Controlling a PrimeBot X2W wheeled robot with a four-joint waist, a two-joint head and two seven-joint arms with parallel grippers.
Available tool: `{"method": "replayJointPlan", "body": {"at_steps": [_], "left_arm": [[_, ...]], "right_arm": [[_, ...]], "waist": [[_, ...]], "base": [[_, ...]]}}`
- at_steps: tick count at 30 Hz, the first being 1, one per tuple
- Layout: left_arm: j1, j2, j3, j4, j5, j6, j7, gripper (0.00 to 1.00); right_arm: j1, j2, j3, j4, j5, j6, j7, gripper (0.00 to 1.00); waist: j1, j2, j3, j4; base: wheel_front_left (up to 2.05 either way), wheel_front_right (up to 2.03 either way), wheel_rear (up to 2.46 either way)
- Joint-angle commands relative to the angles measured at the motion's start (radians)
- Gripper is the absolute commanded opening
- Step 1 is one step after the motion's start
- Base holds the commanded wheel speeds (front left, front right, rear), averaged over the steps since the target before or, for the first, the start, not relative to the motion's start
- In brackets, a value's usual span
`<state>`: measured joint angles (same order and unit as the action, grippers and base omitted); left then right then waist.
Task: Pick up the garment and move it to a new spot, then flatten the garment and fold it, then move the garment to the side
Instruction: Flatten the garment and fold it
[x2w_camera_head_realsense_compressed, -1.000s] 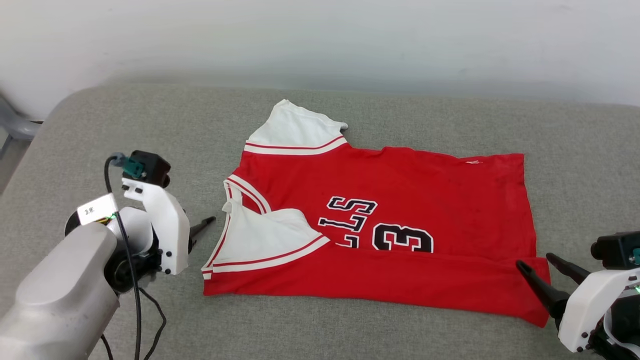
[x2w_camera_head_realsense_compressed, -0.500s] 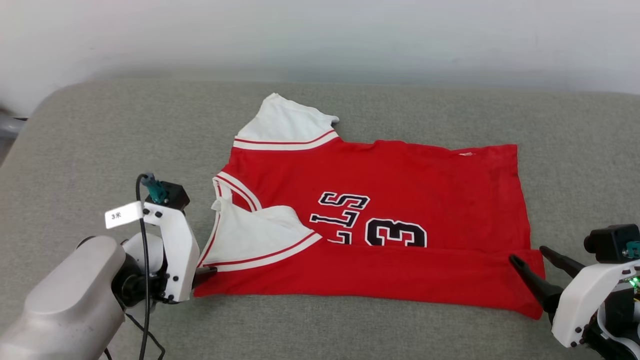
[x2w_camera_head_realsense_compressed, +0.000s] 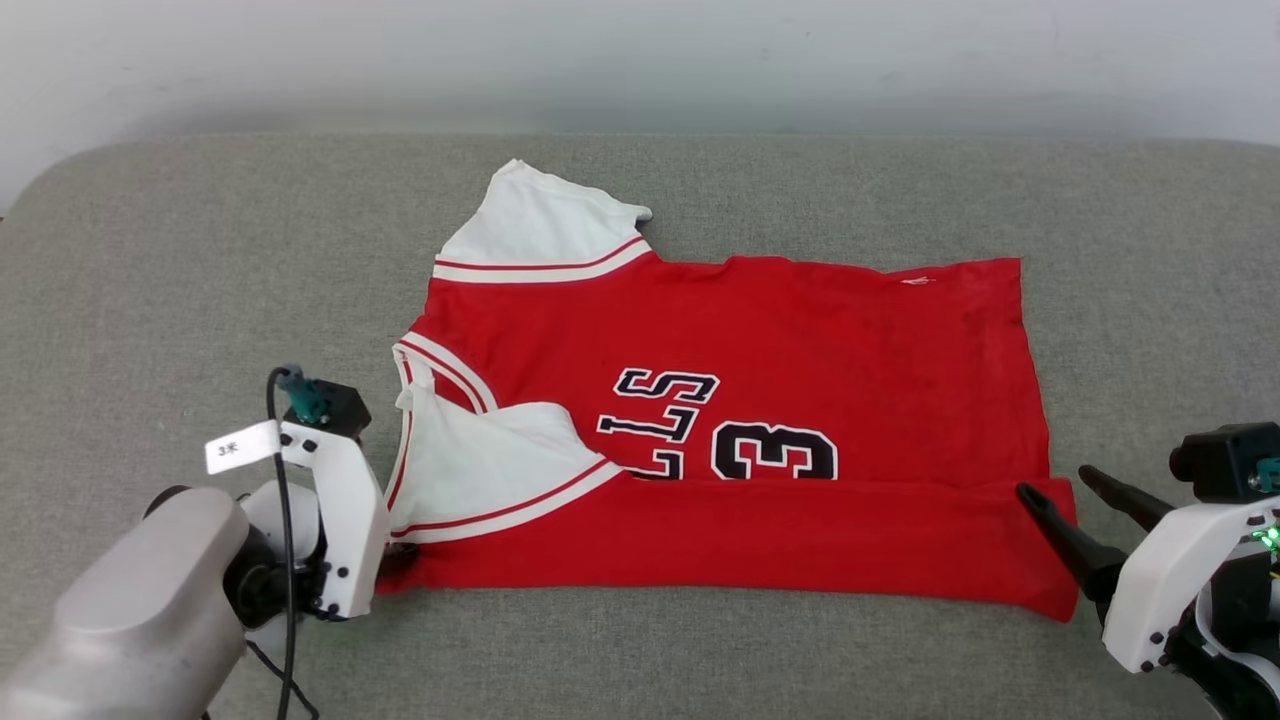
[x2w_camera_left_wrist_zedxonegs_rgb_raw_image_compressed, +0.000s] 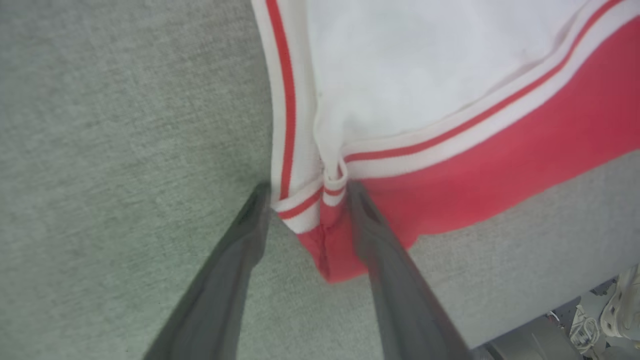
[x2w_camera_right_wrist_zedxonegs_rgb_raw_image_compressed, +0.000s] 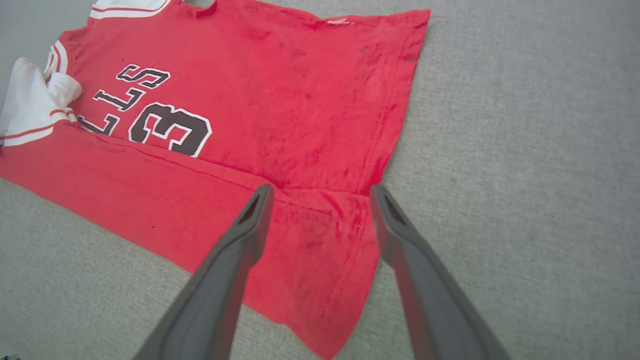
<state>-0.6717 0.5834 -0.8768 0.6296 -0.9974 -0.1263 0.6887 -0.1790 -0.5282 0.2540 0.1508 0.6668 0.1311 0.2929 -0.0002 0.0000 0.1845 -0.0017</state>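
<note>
The garment (x2w_camera_head_realsense_compressed: 800, 340), a red jersey with white sleeves and black letters, lies flat on the grey cushion, its near edge folded over in a long strip. My left gripper (x2w_camera_head_realsense_compressed: 398, 556) is at the garment's near left corner. In the left wrist view the open left gripper (x2w_camera_left_wrist_zedxonegs_rgb_raw_image_compressed: 307, 192) straddles that corner of the garment (x2w_camera_left_wrist_zedxonegs_rgb_raw_image_compressed: 500, 150), where the striped trim meets the red cloth. My right gripper (x2w_camera_head_realsense_compressed: 1055, 482) stands open over the near right hem corner. The right wrist view shows the right gripper (x2w_camera_right_wrist_zedxonegs_rgb_raw_image_compressed: 321, 190) above the fold line of the garment (x2w_camera_right_wrist_zedxonegs_rgb_raw_image_compressed: 275, 100).
A grey fabric cushion (x2w_camera_head_realsense_compressed: 200, 250) carries everything, with a pale wall (x2w_camera_head_realsense_compressed: 640, 50) behind it. There is bare cushion on all sides of the garment. In the left wrist view the cushion's near edge (x2w_camera_left_wrist_zedxonegs_rgb_raw_image_compressed: 550, 305) drops off to the floor.
The camera has shifted, so the whole scene sits differently. My left gripper has moved from beside the collar down to the garment's near left corner. The right gripper has hardly moved.
</note>
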Motion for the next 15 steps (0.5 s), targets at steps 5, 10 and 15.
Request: {"method": "replayJointPlan", "body": {"at_steps": [5,10,15], "left_arm": [[0.026,-0.022,-0.036,0.012,0.003,0.0,-0.039,0.0],[0.012,0.012,-0.038,-0.046,0.001,-0.002,-0.09,0.0],[0.013,0.037,-0.042,-0.107,0.001,-0.002,-0.126,0.0]], "right_arm": [[-0.022,-0.034,-0.003,-0.042,-0.013,-0.001,0.056,1.0],[-0.034,-0.101,0.005,-0.079,0.006,-0.001,0.182,1.0],[-0.053,-0.171,0.02,-0.11,0.04,-0.001,0.363,1.0]], "waist": [[0.0002,0.0,-0.026,0.005],[0.0002,0.0,-0.054,0.013],[0.0002,0.0,-0.067,0.021]], "base": [[0.0,0.0,0.0],[0.0,0.0,0.0],[0.0,0.0,0.0]]}}
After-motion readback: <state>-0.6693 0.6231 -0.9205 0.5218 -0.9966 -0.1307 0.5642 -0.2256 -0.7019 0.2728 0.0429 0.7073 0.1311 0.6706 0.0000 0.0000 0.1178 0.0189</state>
